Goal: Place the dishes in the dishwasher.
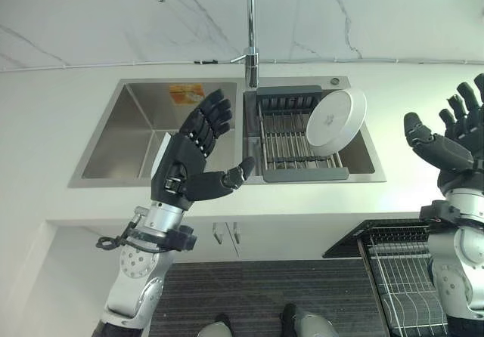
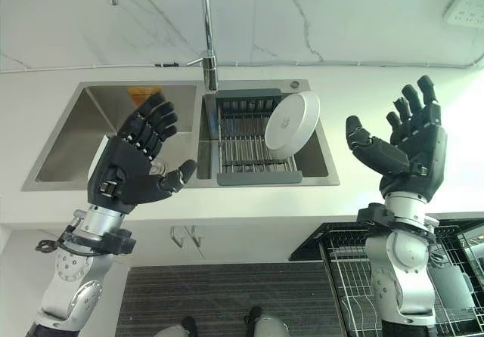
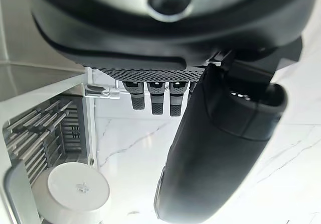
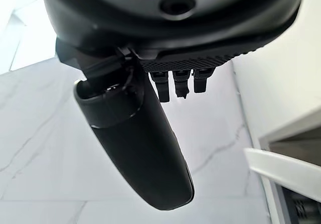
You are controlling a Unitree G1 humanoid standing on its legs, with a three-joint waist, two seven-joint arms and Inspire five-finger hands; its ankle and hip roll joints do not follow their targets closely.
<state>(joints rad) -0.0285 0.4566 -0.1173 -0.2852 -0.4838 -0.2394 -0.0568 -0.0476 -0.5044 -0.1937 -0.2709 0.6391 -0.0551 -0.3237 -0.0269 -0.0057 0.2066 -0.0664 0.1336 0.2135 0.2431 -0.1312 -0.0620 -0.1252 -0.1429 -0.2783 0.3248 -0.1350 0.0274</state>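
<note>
Beyond my fingers [image 1: 214,118] a white marble wall [image 1: 340,12] with grey veins rises behind the pale counter [image 1: 45,125]. A steel double sink [image 1: 136,137] is set in the counter, with a tall chrome tap [image 1: 250,27] behind it. Below my fingers are white cabinet doors [image 1: 257,239] and a dark striped floor [image 1: 257,299].

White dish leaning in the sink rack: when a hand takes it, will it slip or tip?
The white dish stands tilted on its edge against the drying rack, so a nudge could probably tip it flat or set it rolling. Its smooth, glossy face looks slippery for the open right hand. It seems rigid and likely breakable over the steel sink.
</note>
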